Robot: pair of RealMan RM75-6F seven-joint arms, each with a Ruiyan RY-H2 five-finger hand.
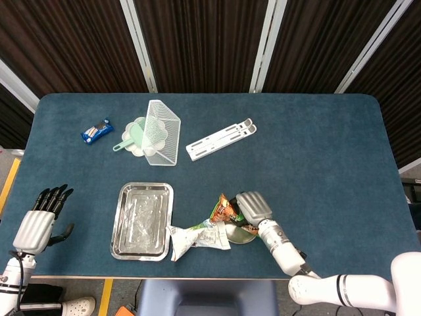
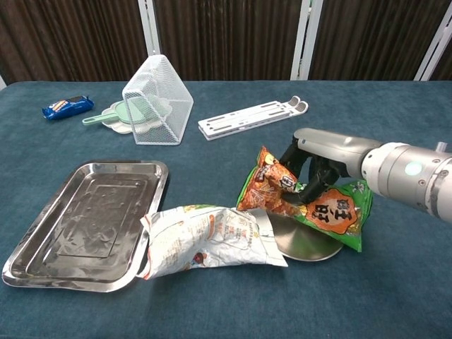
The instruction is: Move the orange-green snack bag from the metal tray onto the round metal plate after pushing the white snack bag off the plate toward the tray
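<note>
Lower left of the chest view: the metal tray (image 2: 78, 219) lies bare on the blue table (image 2: 212, 311), so the first half of the transfer is evidently done. The white snack bag (image 2: 208, 240) lies just right of it, one crumpled end touching or overlapping the tray's near right corner, the other end reaching to the rim of the round metal plate (image 2: 307, 240). It appears to be off the plate, as the task requires, though its right corner may overlap the rim; that cannot be settled from either view.

Centre right: the right hand (image 2: 311, 166) holds the orange-green snack bag (image 2: 304, 198) directly over the plate, fingers curled down onto the bag's upper middle. The bag hangs tilted, its orange end raised toward the left and its green end drooping to the right beyond the plate's edge. The lower edge looks to be at or just touching the plate, which suggests placement is in hand and release is not yet made. Judgement: the bag may slide off the right rim if let go as it hangs.

Lower left of the head view: the left hand (image 1: 41, 220) hovers off the table's edge, fingers extended and close together, thumb apart, holding nothing.

Farther back: a white folding stand (image 2: 253, 116) at centre, a white wire mesh cover (image 2: 159, 92) over a green strainer (image 2: 123, 113) at upper left, and a blue snack packet (image 2: 67, 106) at far left.
</note>
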